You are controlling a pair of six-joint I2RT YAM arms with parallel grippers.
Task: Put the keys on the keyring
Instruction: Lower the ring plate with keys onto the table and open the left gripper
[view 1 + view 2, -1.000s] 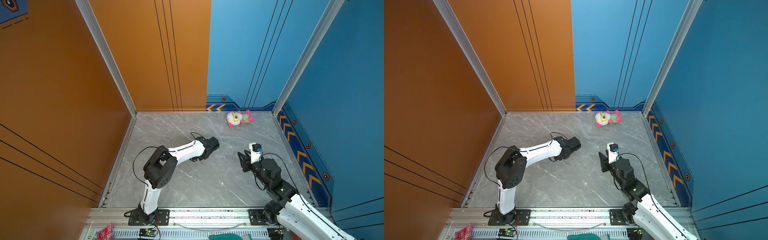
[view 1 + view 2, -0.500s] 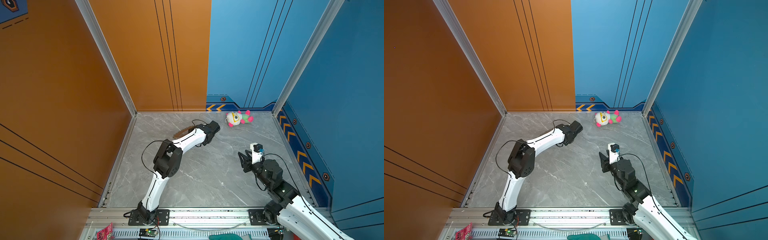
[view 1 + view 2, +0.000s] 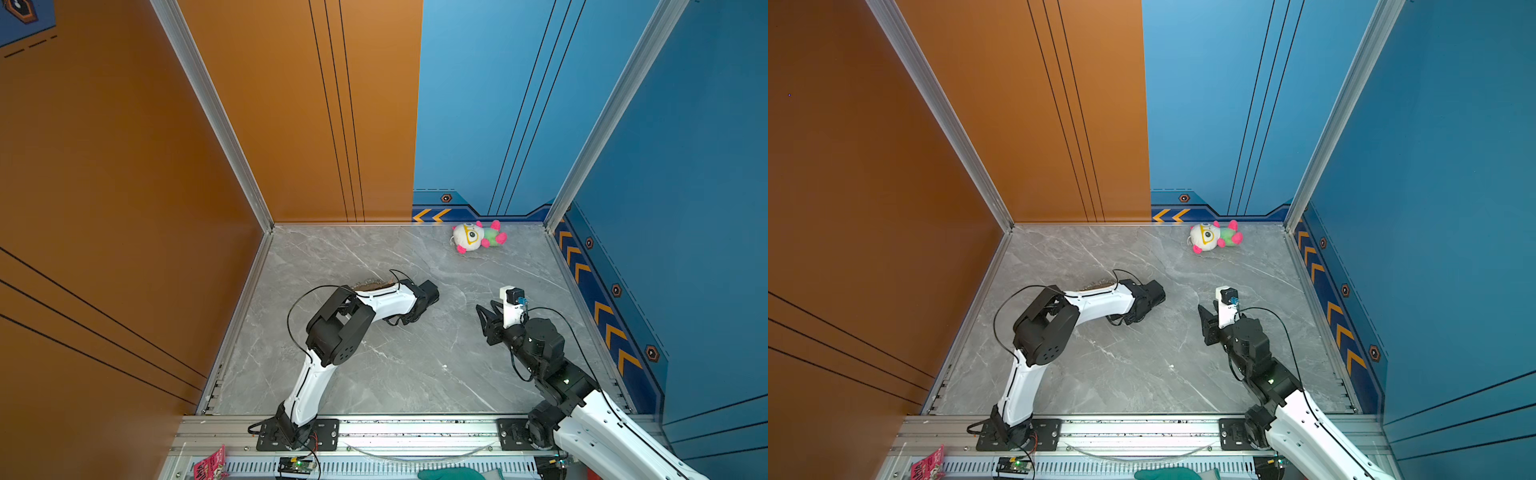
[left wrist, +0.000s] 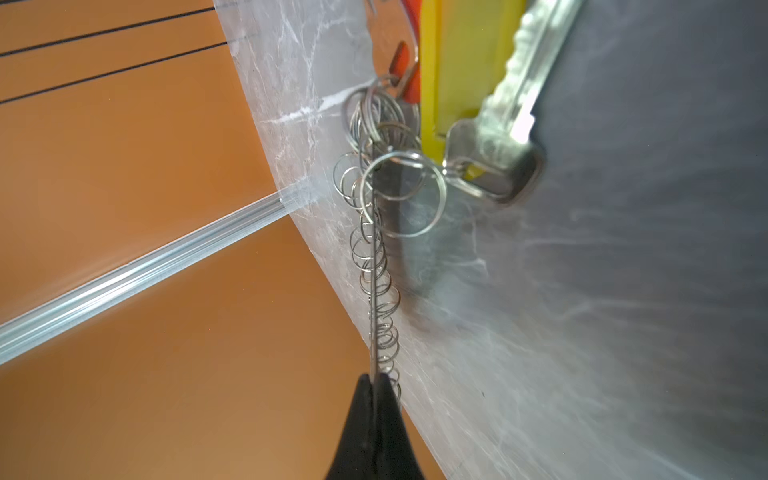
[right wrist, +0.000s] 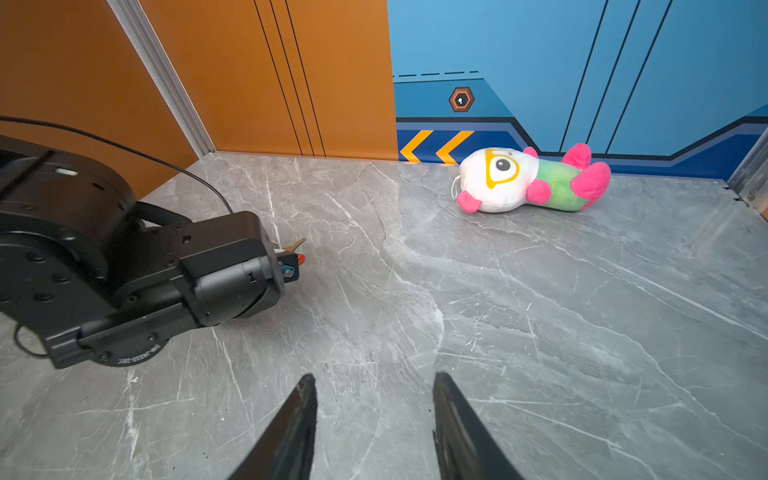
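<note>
**A:** Are both built alike?

**B:** Yes. The left arm [image 3: 316, 386] and right arm [image 3: 590, 428] have white shells between chunky black joint housings. Thin black cables [image 3: 288, 324] loop along them.

**A:** And the bases?

**B:** Black plates [image 3: 328, 434] with screws. The right gripper [image 5: 374, 376] has black fingers [image 5: 295, 428] tapering to points (one motor [image 5: 124, 328] bears white lettering, too small to read).

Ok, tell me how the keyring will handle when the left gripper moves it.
The keyring is probably stiff: pinched at one end by the left gripper, its edge runs straight. The small wire rings sit loose, so likely jangle and slide. The silver key, on a larger ring, may swing and weigh the far end down.
</note>
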